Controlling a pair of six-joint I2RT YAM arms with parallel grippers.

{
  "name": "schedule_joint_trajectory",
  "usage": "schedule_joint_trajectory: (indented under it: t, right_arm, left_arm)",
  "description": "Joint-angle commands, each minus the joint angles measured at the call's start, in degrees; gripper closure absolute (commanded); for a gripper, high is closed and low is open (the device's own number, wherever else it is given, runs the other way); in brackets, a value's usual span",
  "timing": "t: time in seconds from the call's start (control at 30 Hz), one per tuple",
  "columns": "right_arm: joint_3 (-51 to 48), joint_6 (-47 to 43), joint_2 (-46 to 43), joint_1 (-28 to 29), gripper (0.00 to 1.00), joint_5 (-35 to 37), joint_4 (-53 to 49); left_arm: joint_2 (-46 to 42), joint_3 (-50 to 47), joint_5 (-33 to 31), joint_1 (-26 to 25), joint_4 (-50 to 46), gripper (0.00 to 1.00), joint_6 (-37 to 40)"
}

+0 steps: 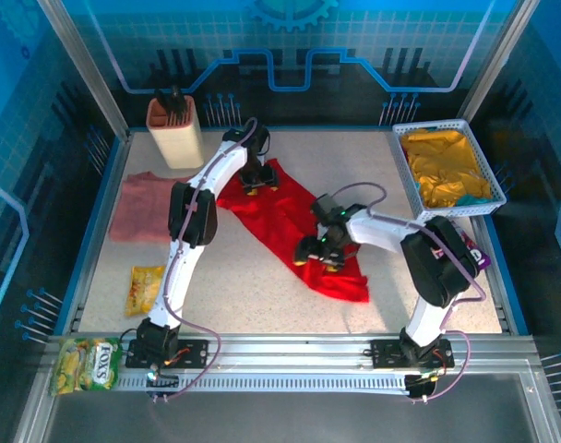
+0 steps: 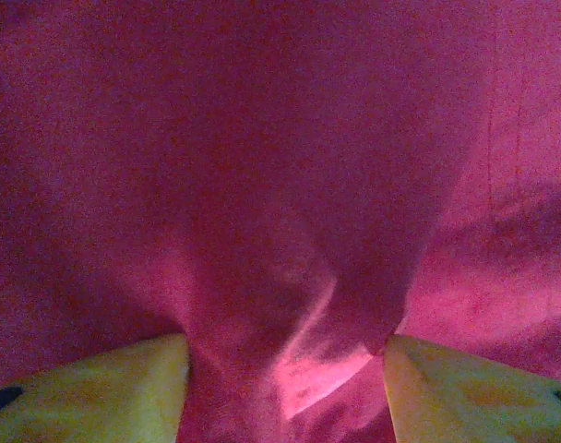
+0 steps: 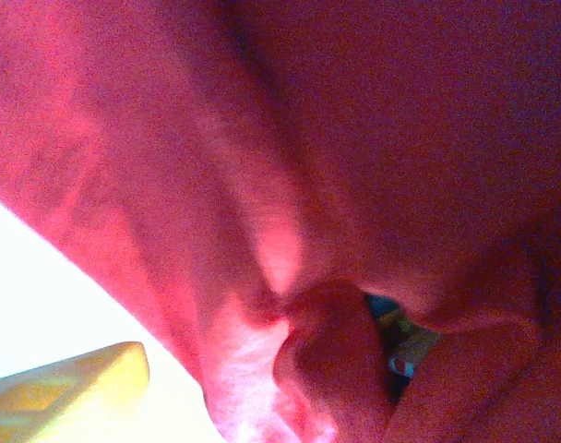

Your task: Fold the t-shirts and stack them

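The red t-shirt (image 1: 294, 226) lies in a long diagonal strip across the middle of the table. My left gripper (image 1: 256, 183) is down on its far end; in the left wrist view its yellow fingers (image 2: 114, 392) stand apart with a raised fold of red cloth (image 2: 290, 277) between them. My right gripper (image 1: 319, 254) is low over the shirt's near part. One yellow finger (image 3: 87, 383) shows beside the cloth edge, the other is hidden by red cloth (image 3: 336, 185). A bit of coloured print (image 3: 405, 341) peeks from a fold. The pink t-shirt (image 1: 140, 208) lies flat at the left.
A white basket (image 1: 488, 180) holding yellow cloth stands at the back right. A beige container (image 1: 175, 132) stands at the back left. A yellow snack packet (image 1: 144, 288) lies near the front left, and a green one (image 1: 85, 365) on the rail.
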Motion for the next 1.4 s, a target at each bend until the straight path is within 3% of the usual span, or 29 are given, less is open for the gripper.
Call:
schedule_joint_trajectory:
  t: [0.0, 0.13, 0.27, 0.37, 0.47, 0.7, 1.0, 1.37]
  right_arm:
    - [-2.4, 11.1, 2.5, 8.2, 0.20, -4.2, 6.8]
    - [1.2, 14.3, 5.0, 15.2, 0.20, -2.8, 8.5]
    - [4.5, 12.3, 2.7, 17.5, 0.20, 3.2, 4.1]
    - [4.9, 9.6, -2.5, 16.3, 0.19, 10.2, -0.5]
    - [5.8, 5.9, -6.8, 13.1, 0.17, 14.5, -2.5]
    - [17.1, -4.9, -4.9, 4.1, 0.15, 19.2, -7.5]
    - [38.5, -15.8, 14.5, -3.7, 0.16, 20.9, -11.6]
    - [59.7, -16.8, 36.9, -8.4, 0.20, 19.9, -18.4]
  left_arm:
    - [3.0, 2.2, 5.4, -2.9, 3.1, 0.41, 1.8]
    - [4.3, 5.2, 8.8, -4.6, 4.9, 0.41, 0.8]
    - [3.4, 5.1, 14.1, -5.7, 7.4, 0.41, 0.7]
    - [-1.1, 3.5, 12.5, -5.7, 6.3, 0.40, 1.9]
    - [-11.3, -4.5, 9.2, -5.0, 10.6, 0.35, 3.7]
    - [-28.6, -19.5, 6.2, -0.5, 11.4, 0.32, 5.0]
    - [-53.7, -58.3, -1.0, 1.1, 21.2, 0.31, 0.1]
    - [-76.4, -83.7, 0.5, 0.3, 23.5, 0.32, -7.2]
